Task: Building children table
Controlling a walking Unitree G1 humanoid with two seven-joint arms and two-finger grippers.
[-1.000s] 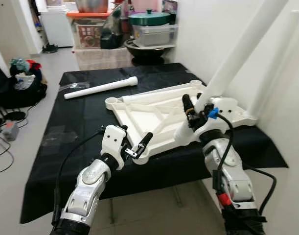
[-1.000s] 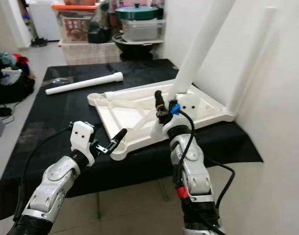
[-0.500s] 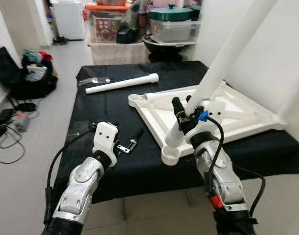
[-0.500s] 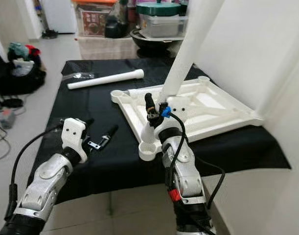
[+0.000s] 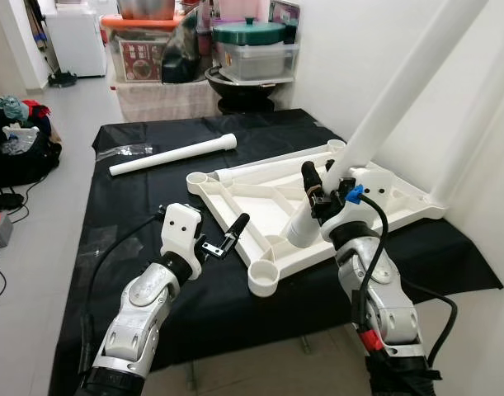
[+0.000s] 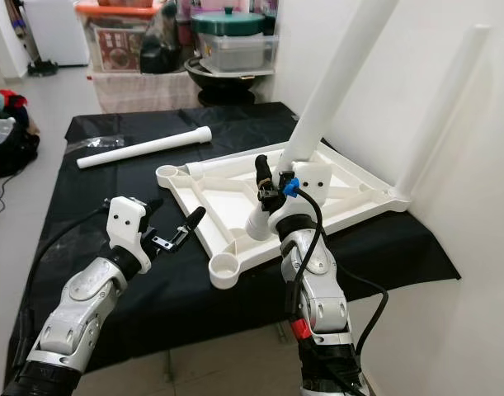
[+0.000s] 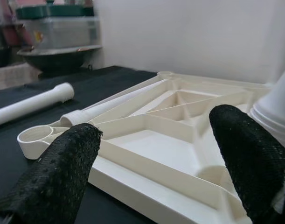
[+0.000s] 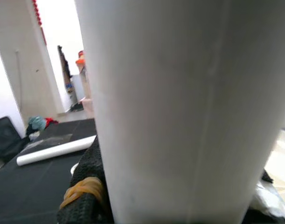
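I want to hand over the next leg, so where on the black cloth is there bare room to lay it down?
The black cloth is bare between the loose leg and the left gripper, along the robot's left edge. A narrower strip lies behind that leg. It is crowded toward the wall: the tabletop frame fills that side, where the right gripper holds a leg.

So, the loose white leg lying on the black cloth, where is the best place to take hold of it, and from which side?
Probably at the middle of the leg, coming down from above. It lies flat on the cloth, apart from the tabletop, a smooth round tube with a flared end, so fingers closing across it mid-length should balance it. The left gripper, open, is the free one.
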